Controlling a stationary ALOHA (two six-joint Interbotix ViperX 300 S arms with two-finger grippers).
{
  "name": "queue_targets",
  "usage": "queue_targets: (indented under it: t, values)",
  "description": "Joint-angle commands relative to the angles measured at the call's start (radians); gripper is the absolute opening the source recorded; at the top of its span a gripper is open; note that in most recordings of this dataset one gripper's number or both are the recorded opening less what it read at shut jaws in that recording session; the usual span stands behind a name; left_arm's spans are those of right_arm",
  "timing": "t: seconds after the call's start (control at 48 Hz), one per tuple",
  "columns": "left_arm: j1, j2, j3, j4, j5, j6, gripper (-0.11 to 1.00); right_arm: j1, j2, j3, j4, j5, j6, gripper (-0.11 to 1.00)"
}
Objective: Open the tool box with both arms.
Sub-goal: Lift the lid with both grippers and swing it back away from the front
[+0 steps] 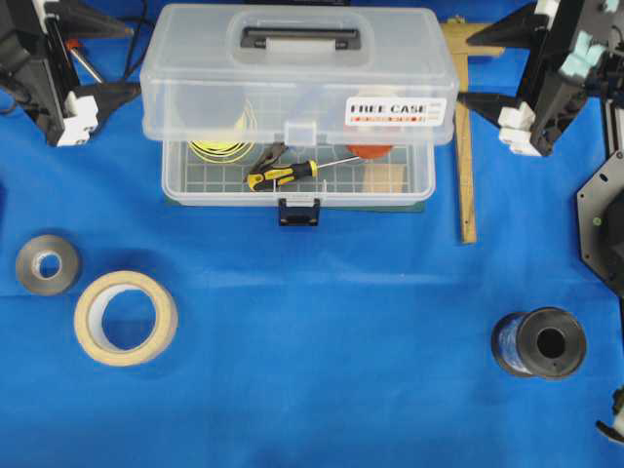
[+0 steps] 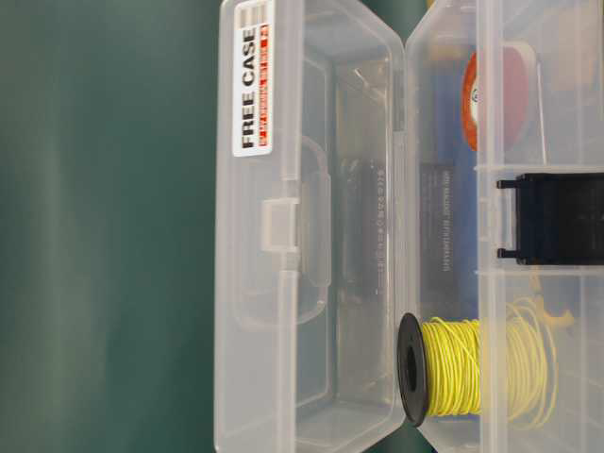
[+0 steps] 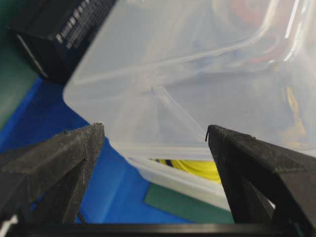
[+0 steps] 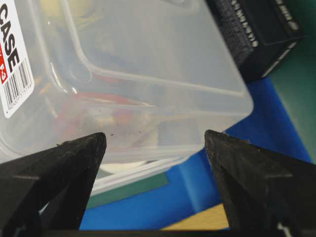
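Two pincers apart, one tool box (image 1: 297, 107) seemingly open

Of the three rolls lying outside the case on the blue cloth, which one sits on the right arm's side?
The dark spool, alone at the overhead view's lower right. The grey tape roll and the bigger beige masking tape roll both lie at lower left.

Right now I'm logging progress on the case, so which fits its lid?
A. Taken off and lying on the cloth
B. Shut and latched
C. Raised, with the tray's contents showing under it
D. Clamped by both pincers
C: in the overhead view the lid stands lifted above the tool box base, exposing a screwdriver and yellow wire, while both pincers sit open beside it.
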State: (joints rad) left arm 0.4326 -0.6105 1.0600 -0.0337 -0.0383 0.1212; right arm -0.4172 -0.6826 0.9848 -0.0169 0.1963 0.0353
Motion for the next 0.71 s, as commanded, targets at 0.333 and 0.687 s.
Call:
queue_targets:
  t: [0.333,0.687]
  values:
    - [0.081,0.028,-0.092,-0.003,-0.018,-0.002,0.9,-0.072,0.006,-0.058,0.005,-0.087,0.005,0.83]
    - [0.15,0.095,-0.137,-0.003,-0.029,0.009,0.9,-0.164,0.029,-0.067,0.003,-0.13,0.002,0.83]
